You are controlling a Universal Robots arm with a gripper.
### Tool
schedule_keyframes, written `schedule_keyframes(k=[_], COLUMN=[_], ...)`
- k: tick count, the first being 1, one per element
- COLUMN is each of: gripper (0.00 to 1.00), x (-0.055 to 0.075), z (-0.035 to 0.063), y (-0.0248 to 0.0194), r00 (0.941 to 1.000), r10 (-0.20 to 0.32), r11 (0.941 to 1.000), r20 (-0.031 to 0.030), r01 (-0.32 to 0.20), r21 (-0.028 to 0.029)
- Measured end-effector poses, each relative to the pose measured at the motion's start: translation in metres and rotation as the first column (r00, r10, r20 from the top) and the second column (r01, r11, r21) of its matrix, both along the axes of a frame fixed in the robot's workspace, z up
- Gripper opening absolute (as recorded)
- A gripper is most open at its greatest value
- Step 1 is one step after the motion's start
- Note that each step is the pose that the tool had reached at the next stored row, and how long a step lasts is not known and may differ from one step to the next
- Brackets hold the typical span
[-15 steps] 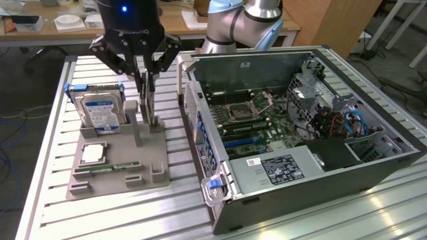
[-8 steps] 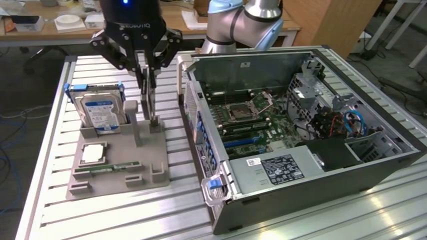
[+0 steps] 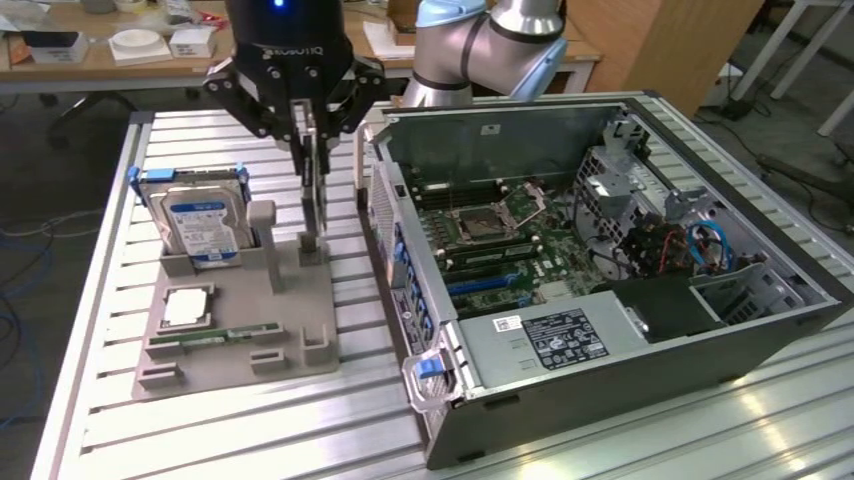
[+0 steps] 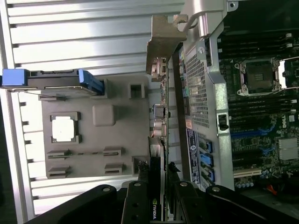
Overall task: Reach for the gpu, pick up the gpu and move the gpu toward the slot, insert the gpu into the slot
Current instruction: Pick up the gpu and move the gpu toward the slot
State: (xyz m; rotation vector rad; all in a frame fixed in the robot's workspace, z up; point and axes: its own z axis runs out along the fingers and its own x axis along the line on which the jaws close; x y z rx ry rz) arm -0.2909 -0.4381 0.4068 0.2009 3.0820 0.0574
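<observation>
Biggest thing first: the slatted table (image 3: 200, 430) carries the open computer case (image 3: 641, 330), side panel off and motherboard exposed. Just beside it, on the exterior view's left, lies the grey fixture (image 3: 227, 350).

Over that fixture hangs the gripper (image 3: 311, 140), its jaws closed on the gpu (image 3: 311, 200). The card stands on edge, its lower end down at the fixture's holder (whether it's seated or just clear, I can't tell). In the wrist view the gripper (image 4: 158, 186) pinches the thin gpu (image 4: 155, 207) on both faces, with the silver bracket (image 4: 161, 46) at the far end.

The danger I'd judge is that bracket. It sits right beside the case's rear wall (image 3: 387, 230), so a sideways swing before the card is high enough could snag it. A narrow pinch on a long card could also let it tilt.

Room is good overhead and over the motherboard toward the blue slot (image 3: 483, 285). It's tighter on the other side, where the upright hard drive (image 3: 198, 225) stands near.
</observation>
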Motion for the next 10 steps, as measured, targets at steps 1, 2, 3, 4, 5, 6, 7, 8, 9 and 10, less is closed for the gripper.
schedule_keyframes(k=[1,2,3,4,5,6,7,8,9,10], gripper=[0.26,0.26,0.26,0.26,0.26,0.26,0.26,0.26,0.26,0.26], x=[0.0019,0.0040,0.0063,0.0083,0.0096,0.0097,0.0097,0.0097,0.0100,0.0109], z=[0.0001,0.0001,0.0002,0.0004,0.0013,0.0031,0.0052,0.0071,0.0084,0.0093], y=[0.0000,0.0000,0.0000,0.0000,-0.0001,0.0000,0.0000,0.0000,0.0000,0.0000], r00=[1.0000,1.0000,1.0000,1.0000,1.0000,1.0000,1.0000,1.0000,1.0000,1.0000], r10=[0.000,0.000,0.000,0.000,0.000,0.000,0.000,0.000,0.000,0.000], r11=[1.0000,1.0000,1.0000,1.0000,1.0000,1.0000,1.0000,1.0000,1.0000,1.0000], r20=[-0.0001,-0.0001,-0.0001,-0.0002,-0.0003,-0.0002,-0.0001,-0.0002,-0.0001,0.0000], r01=[0.000,0.000,0.000,0.000,0.000,0.000,0.000,0.000,0.000,0.000], r21=[0.0000,0.0000,0.0000,-0.0001,-0.0002,-0.0002,-0.0001,-0.0001,0.0000,0.0001])
